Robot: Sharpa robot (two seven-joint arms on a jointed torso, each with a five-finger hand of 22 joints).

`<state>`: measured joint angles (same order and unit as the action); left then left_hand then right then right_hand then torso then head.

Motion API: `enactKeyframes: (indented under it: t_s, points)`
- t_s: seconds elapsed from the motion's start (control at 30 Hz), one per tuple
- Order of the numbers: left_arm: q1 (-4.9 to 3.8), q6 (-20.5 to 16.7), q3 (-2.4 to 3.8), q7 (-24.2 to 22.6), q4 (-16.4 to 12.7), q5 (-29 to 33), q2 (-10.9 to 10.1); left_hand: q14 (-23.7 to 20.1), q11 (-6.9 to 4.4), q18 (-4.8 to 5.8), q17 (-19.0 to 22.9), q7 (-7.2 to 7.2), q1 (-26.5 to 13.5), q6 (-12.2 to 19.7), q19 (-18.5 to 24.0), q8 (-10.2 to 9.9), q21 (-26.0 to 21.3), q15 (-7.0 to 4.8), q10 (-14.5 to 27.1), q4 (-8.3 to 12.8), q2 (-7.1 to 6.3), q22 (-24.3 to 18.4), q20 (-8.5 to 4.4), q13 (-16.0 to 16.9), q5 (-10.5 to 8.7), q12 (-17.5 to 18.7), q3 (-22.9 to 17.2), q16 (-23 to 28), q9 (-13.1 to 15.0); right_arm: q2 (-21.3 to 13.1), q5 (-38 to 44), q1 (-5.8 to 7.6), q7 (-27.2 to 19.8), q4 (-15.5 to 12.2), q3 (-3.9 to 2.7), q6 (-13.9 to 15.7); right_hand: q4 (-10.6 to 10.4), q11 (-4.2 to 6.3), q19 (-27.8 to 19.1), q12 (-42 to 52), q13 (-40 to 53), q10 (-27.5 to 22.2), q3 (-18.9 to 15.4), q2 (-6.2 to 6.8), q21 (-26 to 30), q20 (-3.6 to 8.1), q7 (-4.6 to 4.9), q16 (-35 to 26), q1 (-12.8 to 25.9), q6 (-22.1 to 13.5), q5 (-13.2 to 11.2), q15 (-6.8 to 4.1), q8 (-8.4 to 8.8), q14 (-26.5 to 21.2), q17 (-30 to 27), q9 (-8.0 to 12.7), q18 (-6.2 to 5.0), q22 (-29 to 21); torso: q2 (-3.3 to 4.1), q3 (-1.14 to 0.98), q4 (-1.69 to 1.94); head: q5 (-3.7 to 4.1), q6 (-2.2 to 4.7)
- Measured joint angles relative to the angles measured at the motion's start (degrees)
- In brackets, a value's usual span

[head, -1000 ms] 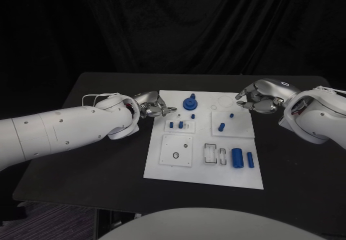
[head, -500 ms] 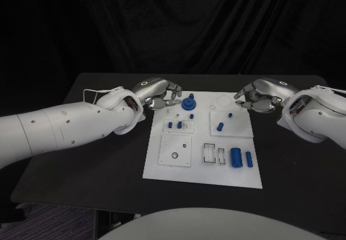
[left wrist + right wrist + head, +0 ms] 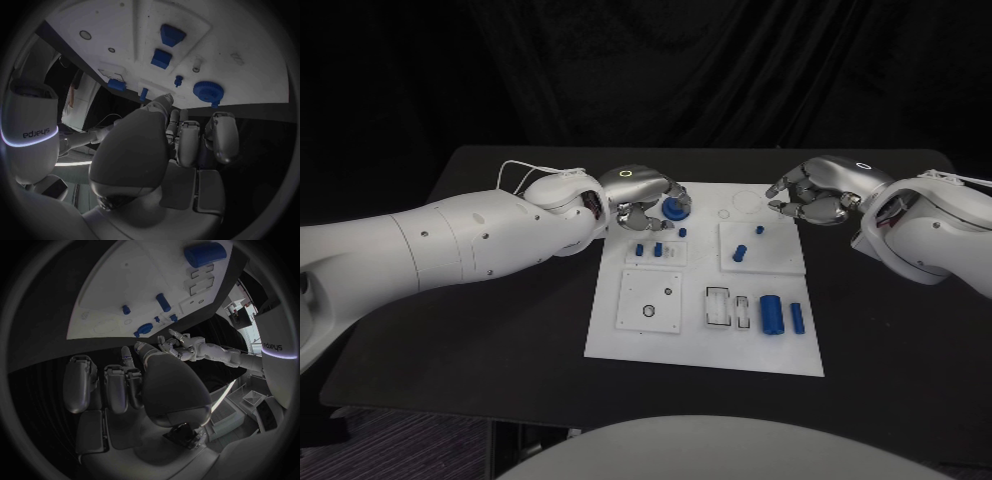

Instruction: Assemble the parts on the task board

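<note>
The white task board lies in the middle of the black table. A blue gear stands at its far end, and several small blue pegs sit in the blocks in front of it. Two blue cylinders lie at the near right. My left hand hovers over the board's far left corner, right beside the gear, fingers curled with nothing in them. In the left wrist view the gear lies just beyond the curled fingers. My right hand hangs at the far right corner, its fingers curled and holding nothing.
Black table surrounds the board on every side, with wide bare areas left and right. A white block with a round hole and slotted recesses sit on the near half. The right wrist view shows the board and my left hand across it.
My left hand has swung right from the board's left edge and now sits over the far left corner beside the gear. The right hand has hardly moved.
</note>
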<state>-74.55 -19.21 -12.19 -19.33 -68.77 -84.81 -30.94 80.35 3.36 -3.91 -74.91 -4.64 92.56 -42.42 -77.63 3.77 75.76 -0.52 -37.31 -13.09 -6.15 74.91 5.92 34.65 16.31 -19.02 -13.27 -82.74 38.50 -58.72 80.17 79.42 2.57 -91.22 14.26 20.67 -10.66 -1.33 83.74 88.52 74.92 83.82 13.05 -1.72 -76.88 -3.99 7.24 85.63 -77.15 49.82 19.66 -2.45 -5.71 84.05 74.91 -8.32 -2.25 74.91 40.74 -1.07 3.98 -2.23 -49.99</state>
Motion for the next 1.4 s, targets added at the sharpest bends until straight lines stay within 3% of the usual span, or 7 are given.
enactKeyframes:
  t_s: [0.2, 0.57, 0.83, 1.1, 1.4]
  points:
    - [0.01, 1.73, 0.0, 0.14, 1.55, -2.29, 1.58, -0.62, 0.31, 0.0, 0.25, 0.59, -0.4, -1.03, 0.0, 0.0, 0.0, 0.02, 0.09, 1.24, -0.4, 0.0, 0.0, -1.64, 1.72, 0.0, -1.24, 0.44, -3.66, 0.01, -0.05, -0.01, -0.02, -0.01, 0.0, 0.02, 0.0, 0.0, 0.0, 0.0, 0.0, 0.0, 0.0, 0.0, 0.0, 0.0, 0.0, 0.0, 0.0, 0.0, 0.0, 0.0, 0.0, 0.0, 0.0, 0.0, 0.0, 0.0, 0.01, 0.04, 0.02, 0.05, 0.0]
    - [0.08, 3.5, 0.0, 0.54, 4.08, -4.17, 3.91, -0.84, 1.73, -0.02, 0.64, 2.11, -1.01, -1.91, -0.32, 0.0, 0.0, 0.39, -0.93, 1.95, -0.51, 0.0, 0.34, -2.28, 1.76, -0.52, -1.95, 0.44, -5.87, 0.12, -0.13, -0.02, -0.04, 0.0, 0.0, 0.03, 0.0, 0.0, 0.0, 0.0, 0.0, 0.0, 0.0, 0.0, 0.21, 0.0, 0.0, 0.0, 0.0, 0.0, 0.0, 0.0, 0.0, 0.0, 0.0, -0.01, 0.0, 0.0, 0.23, -0.01, -0.15, -0.2, 0.0]
    - [0.18, 4.47, 0.01, 0.73, 5.25, -4.58, 5.14, -0.9, 1.45, -0.03, 0.83, 2.74, -1.16, -2.55, -0.32, 0.0, 0.0, 0.74, -2.37, 2.67, -0.35, 0.0, 0.33, -2.31, 1.76, -1.34, -2.67, 0.44, -6.75, 0.24, -0.15, -0.03, -0.04, 0.0, 0.0, 0.03, 0.0, 0.0, 0.0, 0.0, 0.0, 0.0, 0.0, 0.0, 0.22, 0.0, 0.0, 0.0, 0.0, 0.0, 0.0, 0.0, 0.0, 0.0, 0.0, -0.02, 0.0, -0.01, 0.26, -0.1, -0.17, -0.19, 0.0]
    - [0.53, 5.38, 0.01, 0.9, 6.4, -4.78, 6.23, -0.91, 1.04, -0.03, 1.04, 4.43, -1.85, -5.29, -0.53, 0.44, 0.38, 0.74, -4.59, 3.54, -0.11, 0.0, 0.55, -2.49, 1.36, -2.8, -3.85, 0.44, -7.75, 0.24, -0.16, -0.03, -0.04, -0.1, 0.0, 0.04, -0.17, 0.0, 0.0, 0.0, 0.0, 0.0, 0.16, 0.0, 0.22, 0.0, 0.0, 0.0, 0.0, 0.0, 0.29, 0.0, 0.0, 0.0, 0.0, 0.05, 0.0, -0.01, 0.24, -0.12, -0.18, -0.29, 0.0]
    - [0.89, 6.69, 0.0, 1.3, 7.01, -5.84, 6.68, -0.91, 0.86, -0.03, 1.39, 4.33, -2.74, -5.8, -0.52, 0.44, 0.38, 0.74, -5.39, 3.69, 0.03, 0.0, 0.55, -1.99, 0.7, -3.61, -4.0, 0.44, -8.39, 0.22, -0.18, -0.03, -0.04, -0.16, 0.0, 0.04, -0.16, 0.0, 0.0, 0.0, 0.0, 0.0, 0.16, 0.0, 0.22, 0.0, 0.0, 0.0, 0.0, 0.0, 0.28, 0.0, 0.0, 0.0, 0.0, 0.04, 0.0, -0.01, 0.17, -0.11, -0.08, 0.09, 0.0]
